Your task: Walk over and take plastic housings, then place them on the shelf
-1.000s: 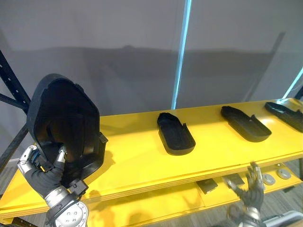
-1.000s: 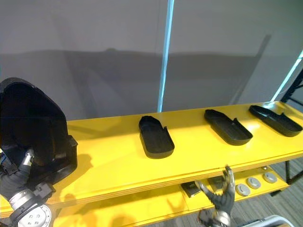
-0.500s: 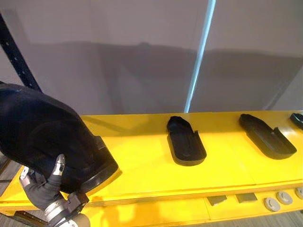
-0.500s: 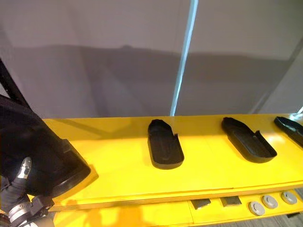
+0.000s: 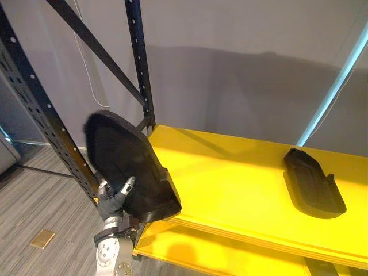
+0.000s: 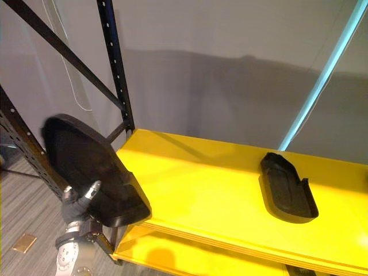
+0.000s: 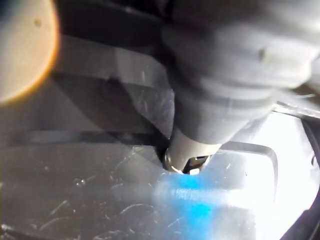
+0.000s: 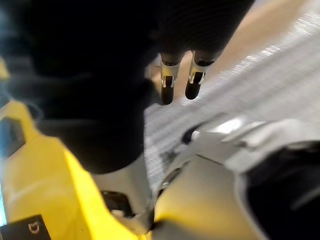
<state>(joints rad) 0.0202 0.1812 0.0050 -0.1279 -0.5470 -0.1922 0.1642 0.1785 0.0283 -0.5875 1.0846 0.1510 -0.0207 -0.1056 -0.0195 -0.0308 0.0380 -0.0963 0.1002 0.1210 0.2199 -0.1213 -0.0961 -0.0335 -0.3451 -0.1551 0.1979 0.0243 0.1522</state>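
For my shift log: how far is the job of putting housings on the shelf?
Done: three small housings lie flat on the yellow shelf. In hand: the left hand grips a large housing at the shelf's left end, tilted, not yet laid down. The right hand is empty. Left: lay it flat and release.

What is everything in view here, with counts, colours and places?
large housing: 1, black, at the shelf's left end, held
small housing: 1, black, lying flat on the shelf, right
shelf: 1, yellow
lower board: 1, yellow, under the shelf
rack uprights: 2, dark, perforated, left
light strip: 1, pale blue, on the grey wall
floor plate: 1, tan, lower left
left hand: curled round the large housing's edge
right hand: fingers relaxed, holding nothing
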